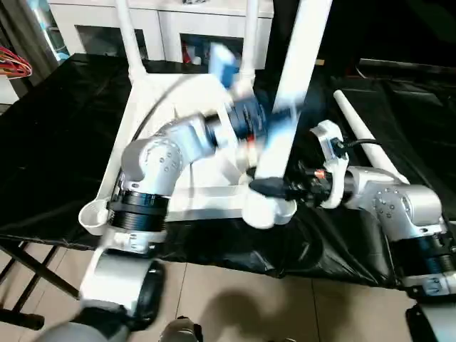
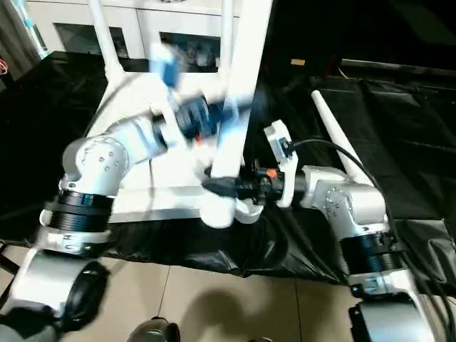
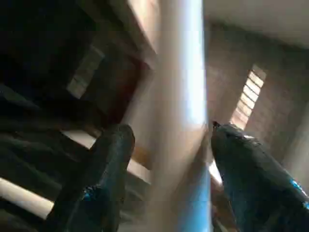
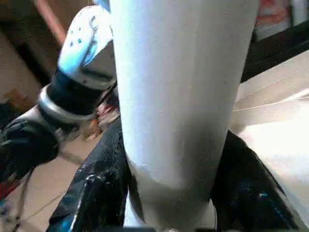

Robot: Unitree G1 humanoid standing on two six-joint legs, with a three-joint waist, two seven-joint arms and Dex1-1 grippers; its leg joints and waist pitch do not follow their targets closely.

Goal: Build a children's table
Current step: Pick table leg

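The children's table top (image 1: 206, 201) lies upside down on the black sheet. Two white legs (image 1: 128, 35) (image 1: 249, 35) stand in its far corners. A third leg (image 1: 293, 92) is held tilted in the air by the near right corner, its lower end beside the socket (image 1: 267, 211). My right gripper (image 1: 274, 189) is shut on this leg just above its lower end, its fingers (image 4: 96, 193) pressed against both sides. Higher up, my left gripper (image 1: 279, 120), blurred, straddles the same leg (image 3: 181, 121), and its fingers (image 3: 104, 179) stand slightly off it. A fourth leg (image 1: 360, 132) lies loose on the sheet to the right.
A white cabinet with glass doors (image 1: 171, 25) stands behind the black-sheeted table (image 1: 57, 142). That table's front edge runs just below the near rim of the white top, with tiled floor (image 1: 235, 299) beyond it. The near left corner socket (image 1: 92, 214) holds no leg.
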